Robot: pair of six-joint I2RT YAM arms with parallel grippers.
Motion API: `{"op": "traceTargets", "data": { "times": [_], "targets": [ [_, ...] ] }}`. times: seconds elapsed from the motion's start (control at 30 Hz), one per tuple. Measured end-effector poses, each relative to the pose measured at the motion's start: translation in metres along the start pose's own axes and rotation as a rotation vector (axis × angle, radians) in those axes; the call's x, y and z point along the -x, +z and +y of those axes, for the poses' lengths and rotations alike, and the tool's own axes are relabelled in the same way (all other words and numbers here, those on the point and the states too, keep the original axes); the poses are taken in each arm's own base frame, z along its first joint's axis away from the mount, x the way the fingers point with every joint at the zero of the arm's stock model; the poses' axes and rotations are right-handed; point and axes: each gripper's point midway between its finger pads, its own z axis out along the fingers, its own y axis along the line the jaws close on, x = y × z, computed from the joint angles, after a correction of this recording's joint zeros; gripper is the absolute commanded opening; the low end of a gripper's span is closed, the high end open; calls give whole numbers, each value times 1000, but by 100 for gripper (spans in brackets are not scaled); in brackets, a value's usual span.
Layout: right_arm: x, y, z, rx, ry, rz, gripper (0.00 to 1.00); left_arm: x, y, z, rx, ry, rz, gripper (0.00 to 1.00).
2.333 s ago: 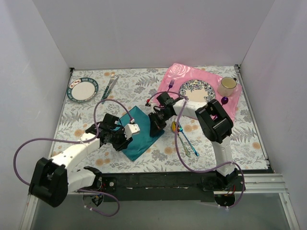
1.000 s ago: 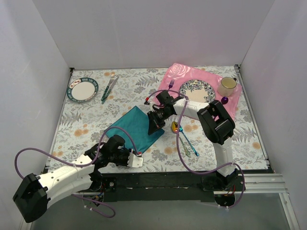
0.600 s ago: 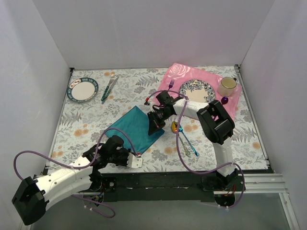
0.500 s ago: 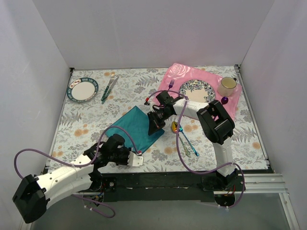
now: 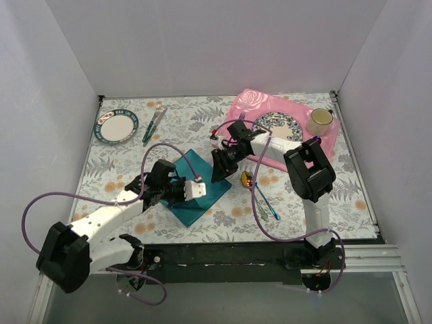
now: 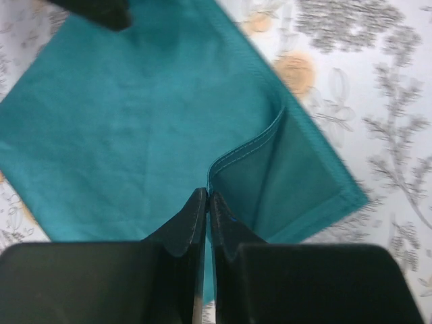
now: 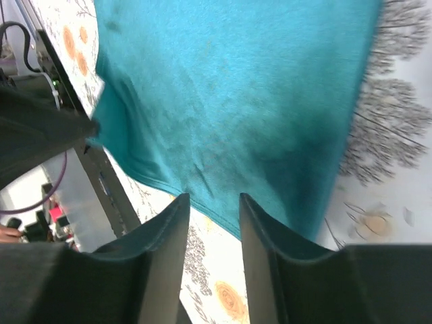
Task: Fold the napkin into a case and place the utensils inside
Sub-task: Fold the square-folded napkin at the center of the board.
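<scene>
Two grippers work at the teal napkin (image 5: 191, 209), which lies on the floral tablecloth (image 5: 108, 169) near the middle of the table. It is turned like a diamond, with one corner pointing at the near edge. The left gripper (image 5: 200, 192) reaches in from the left and sits over the middle of the cloth. In the left wrist view its fingers (image 6: 189, 226) are pressed together on the stitched hem of a napkin (image 6: 128, 128) edge raised off the layer beneath, so a flap curls up from the tips toward the far side. The right gripper (image 5: 219, 174) hangs at the napkin's right-hand corner. In the right wrist view its fingers (image 7: 165, 250) stand apart with nothing between them, above the hem of the napkin (image 7: 236, 101) and a strip of tablecloth. Just right of the napkin, apart from it, lies the gold-pink spoon (image 5: 248, 179). The blue-green handled utensil (image 5: 268, 202) lies alongside it, running toward the near right. Farther back on the right, a pink placemat (image 5: 246, 104) carries a patterned plate (image 5: 283, 128) and a mug (image 5: 320, 121). At the far left sit a small plate (image 5: 116, 127) and a green-handled fork and knife (image 5: 154, 124).
</scene>
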Motion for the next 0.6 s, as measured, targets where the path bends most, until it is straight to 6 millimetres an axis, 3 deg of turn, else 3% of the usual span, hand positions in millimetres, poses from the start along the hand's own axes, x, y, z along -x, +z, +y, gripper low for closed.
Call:
{"op": "traceTargets", "data": {
  "times": [0.13,0.33,0.47,0.6],
  "targets": [
    [10,-15,-2,-12,-11,-41,73,-3,3,42,26,-81,2,0],
    [22,-34,3,-24,-33,-97,74,-4,17,78,41,-126,-22,0],
    [23,-38,4,-16,-41,-114,54,-3,29,98,47,-141,-40,0],
    [19,-37,1,-10,-24,-114,40,-6,39,122,67,-163,-51,0]
  ]
}}
